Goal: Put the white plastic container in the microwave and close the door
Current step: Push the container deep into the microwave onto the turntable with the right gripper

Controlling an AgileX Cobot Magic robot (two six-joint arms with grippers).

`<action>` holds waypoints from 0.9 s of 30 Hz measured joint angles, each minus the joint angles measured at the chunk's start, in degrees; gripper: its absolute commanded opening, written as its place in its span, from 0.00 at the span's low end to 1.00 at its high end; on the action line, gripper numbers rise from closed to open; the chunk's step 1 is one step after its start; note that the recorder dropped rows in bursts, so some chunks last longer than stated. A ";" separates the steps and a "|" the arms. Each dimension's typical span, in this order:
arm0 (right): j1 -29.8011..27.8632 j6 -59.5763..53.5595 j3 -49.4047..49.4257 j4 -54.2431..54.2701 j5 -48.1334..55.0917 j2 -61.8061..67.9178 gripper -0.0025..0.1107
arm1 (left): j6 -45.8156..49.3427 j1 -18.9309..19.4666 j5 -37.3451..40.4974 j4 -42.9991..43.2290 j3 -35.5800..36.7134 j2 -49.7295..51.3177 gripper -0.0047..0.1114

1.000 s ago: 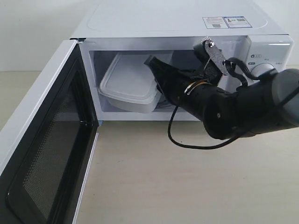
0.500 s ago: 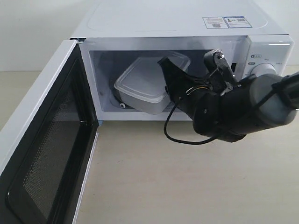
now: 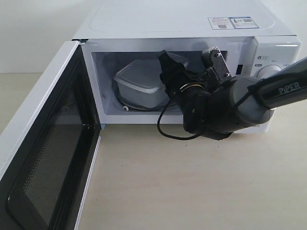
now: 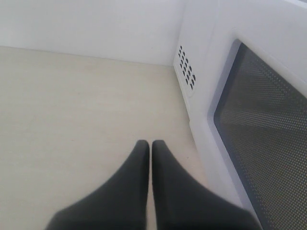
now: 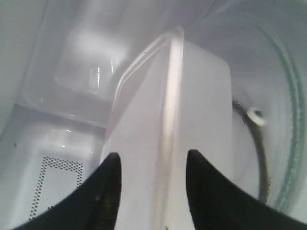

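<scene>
The white microwave (image 3: 182, 19) stands with its door (image 3: 53, 158) swung wide open to the left. The white plastic container (image 3: 139, 81) is inside the cavity, resting on the glass turntable. My right gripper (image 3: 165, 72) reaches into the cavity and is part open around the container's near end. In the right wrist view its black fingers (image 5: 110, 182) are apart on either side of the container's edge. My left gripper (image 4: 151, 143) is shut and empty, low over the table beside the door's outer window (image 4: 268, 124); it is out of the exterior view.
A black cable (image 3: 168, 134) loops from the right arm down to the tabletop in front of the cavity. The control panel with its dial (image 3: 268, 72) is just right of the arm. The turntable's glass rim (image 5: 288, 120) and a roller wheel (image 5: 255, 115) lie beside the container.
The right arm has pushed further into the cavity. The container swung from the left side toward the middle, then deeper and lower, and now sits flatter.
</scene>
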 measured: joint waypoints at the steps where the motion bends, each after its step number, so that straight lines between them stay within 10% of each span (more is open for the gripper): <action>1: 0.00 0.00 0.00 0.00 0.02 0.00 0.32 | 0.00 0.00 0.00 0.00 0.00 0.00 0.08; 6: 0.00 -1.70 0.73 -2.31 3.04 -1.07 0.02 | 0.00 0.00 0.00 0.00 0.00 0.00 0.08; 27: -0.38 -42.19 4.64 -22.26 9.62 -1.69 0.02 | 0.00 0.00 0.00 0.00 0.00 0.00 0.08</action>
